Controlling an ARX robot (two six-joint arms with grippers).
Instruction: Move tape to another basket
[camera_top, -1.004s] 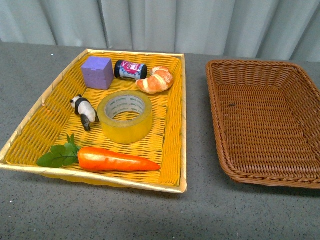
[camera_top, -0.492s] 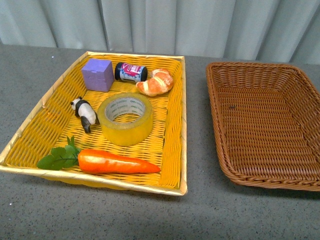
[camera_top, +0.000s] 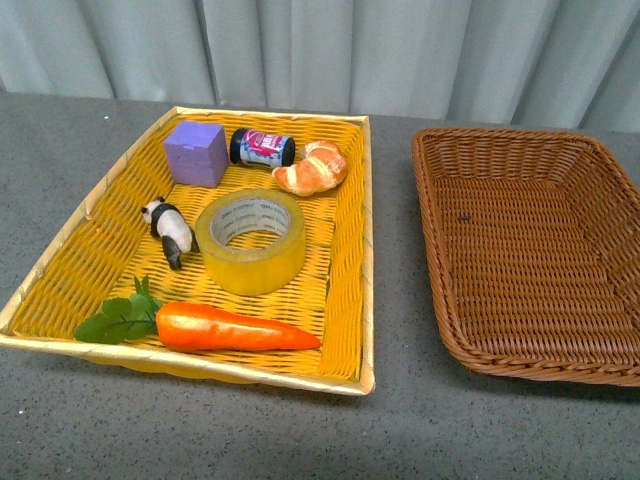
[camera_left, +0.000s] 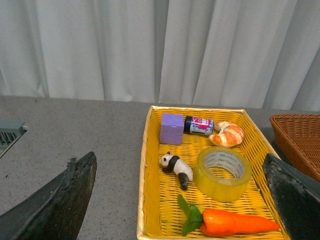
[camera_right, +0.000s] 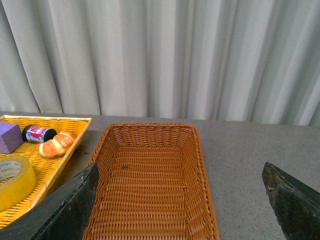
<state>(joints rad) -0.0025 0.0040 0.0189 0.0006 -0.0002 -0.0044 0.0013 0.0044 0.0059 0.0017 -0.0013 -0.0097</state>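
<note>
Lying nearest in the yellow basket is the carrot, leaves pointing left. Behind it the tape is resting flat mid-basket, the panda figure standing just left of it. At the far end a purple cube, a small jar and a croissant are sitting in a row. The brown basket is sitting to the right on the table, apart from the yellow one. The left gripper and right gripper are both holding their fingers spread wide.

Lab setup: curtain backdrop, grey tabletop
</note>
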